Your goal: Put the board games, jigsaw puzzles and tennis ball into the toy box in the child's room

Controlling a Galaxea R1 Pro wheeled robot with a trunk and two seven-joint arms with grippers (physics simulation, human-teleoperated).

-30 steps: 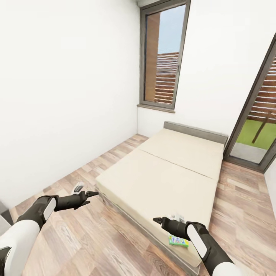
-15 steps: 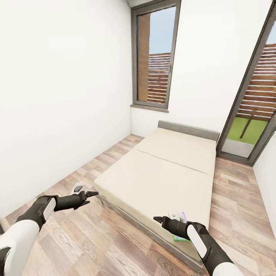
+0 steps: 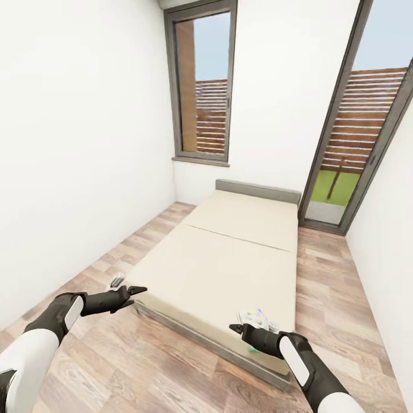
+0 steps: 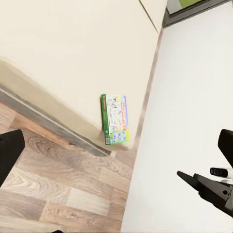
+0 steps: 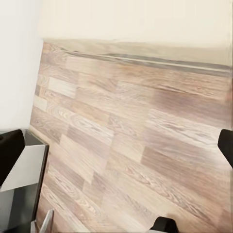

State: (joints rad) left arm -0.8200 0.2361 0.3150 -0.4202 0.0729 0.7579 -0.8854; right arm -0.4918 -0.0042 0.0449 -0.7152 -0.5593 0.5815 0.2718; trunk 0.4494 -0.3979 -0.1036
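Observation:
The bed (image 3: 229, 264) has a plain beige mattress and a low grey headboard, and it lies ahead of me on the wood floor. One board game (image 3: 256, 317), a flat box with busy print, rests on the bed's near right corner. In the left wrist view the same board game (image 4: 115, 119) lies close to the mattress edge. My right gripper (image 3: 235, 328) hovers just in front of that box, partly covering it, with its fingers (image 5: 226, 145) spread wide. Off the bed's near left corner, my left gripper (image 3: 135, 291) hangs over the floor, its fingers (image 4: 9, 150) also wide apart and empty.
A white wall runs along the left, with a strip of wood floor (image 3: 137, 241) between it and the bed. A tall grey-framed window (image 3: 201, 86) and a glass door (image 3: 355, 143) stand behind the bed. A grey and white corner (image 5: 22, 187) of something shows low in the right wrist view.
The whole view has swung right and pulled back, so the camera has moved. The glass door now shows more fully. Both arms keep the same pose, and the board game stays on the bed.

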